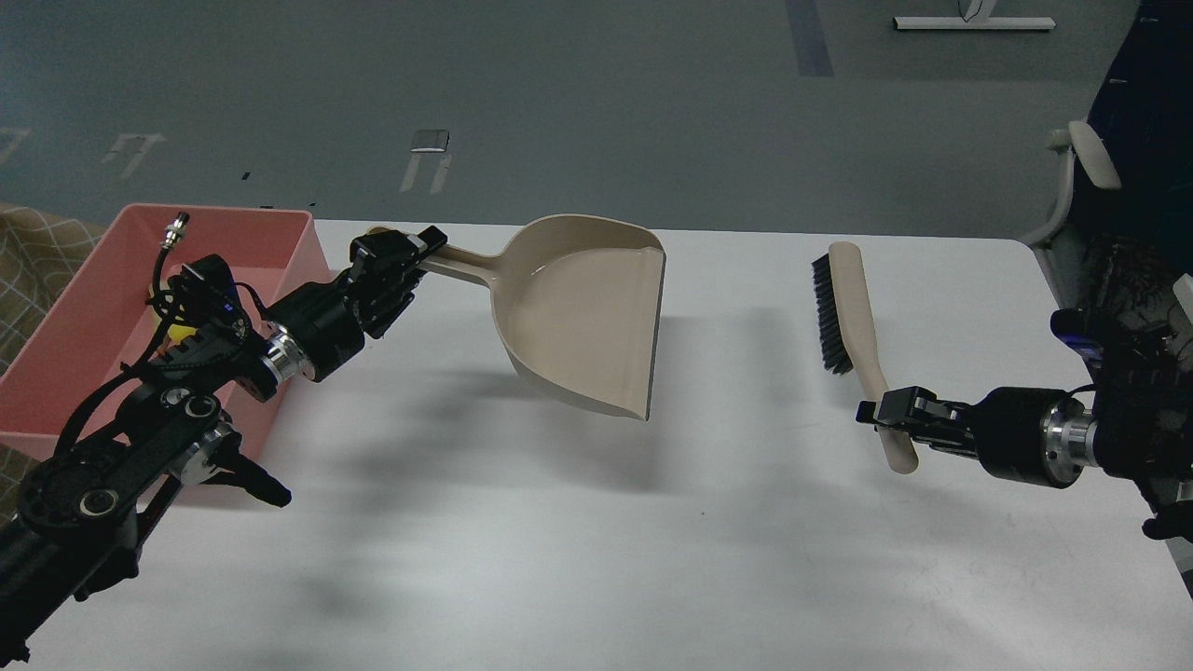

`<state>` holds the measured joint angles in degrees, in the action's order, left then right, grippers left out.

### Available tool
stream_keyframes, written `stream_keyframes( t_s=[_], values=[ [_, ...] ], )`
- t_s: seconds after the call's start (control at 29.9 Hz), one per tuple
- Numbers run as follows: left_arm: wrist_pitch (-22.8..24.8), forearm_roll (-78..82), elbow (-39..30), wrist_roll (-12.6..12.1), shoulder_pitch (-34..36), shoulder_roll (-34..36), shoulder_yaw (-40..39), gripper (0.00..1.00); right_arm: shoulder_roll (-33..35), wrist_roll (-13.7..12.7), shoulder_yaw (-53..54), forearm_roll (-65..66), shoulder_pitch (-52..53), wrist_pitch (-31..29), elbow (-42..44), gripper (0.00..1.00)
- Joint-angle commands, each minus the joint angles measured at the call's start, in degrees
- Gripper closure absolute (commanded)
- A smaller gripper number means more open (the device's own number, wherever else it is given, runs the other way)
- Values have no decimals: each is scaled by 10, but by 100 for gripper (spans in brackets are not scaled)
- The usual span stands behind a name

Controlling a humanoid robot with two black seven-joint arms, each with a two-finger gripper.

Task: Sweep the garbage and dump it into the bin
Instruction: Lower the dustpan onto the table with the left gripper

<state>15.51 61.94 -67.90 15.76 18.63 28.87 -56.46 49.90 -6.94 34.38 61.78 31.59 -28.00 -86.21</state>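
Left gripper (403, 264), at the desk's far-left edge, pinches the long handle of the beige plastic dustpan (582, 312), held lifted and tilted above the white desk (596, 522); the pan looks empty. Just beside it stands the shallow salmon-pink plastic bin (89, 317), where a bright yellow scrap (166, 326) shows behind the arm; the white bread piece cannot be seen. Right gripper (899, 410), near the right edge, is clamped on the beige handle of the black-bristled brush (843, 312), which is held above the desk. Risk, as judged: the hold near the handle's end could let the pan twist, striking the bin's rim.
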Motion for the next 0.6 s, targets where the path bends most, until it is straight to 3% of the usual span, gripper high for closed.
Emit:
stream_keyframes(
  t_s=[0.0, 0.03, 0.07, 0.13, 0.23, 0.57],
  values=[
    [-22, 13, -1, 10, -8, -9, 1, 100, 0, 34, 0, -1, -1, 0, 10, 100],
    [-28, 19, 0, 12, -10, -14, 2, 100, 0, 51, 0, -2, -4, 0, 15, 100],
    [-28, 20, 0, 12, -10, -15, 2, 100, 0, 51, 0, -2, -4, 0, 15, 100],
    [-42, 32, 6, 15, -17, -20, 10, 100, 0, 87, 0, -2, -11, 0, 24, 100],
    [-55, 33, 7, 30, -21, -22, 30, 100, 1, 111, 1, -12, -24, 0, 32, 100],
    [-89, 35, 21, 42, -24, -35, 58, 100, 21, 111, -4, -13, -34, 0, 37, 100]
  ],
)
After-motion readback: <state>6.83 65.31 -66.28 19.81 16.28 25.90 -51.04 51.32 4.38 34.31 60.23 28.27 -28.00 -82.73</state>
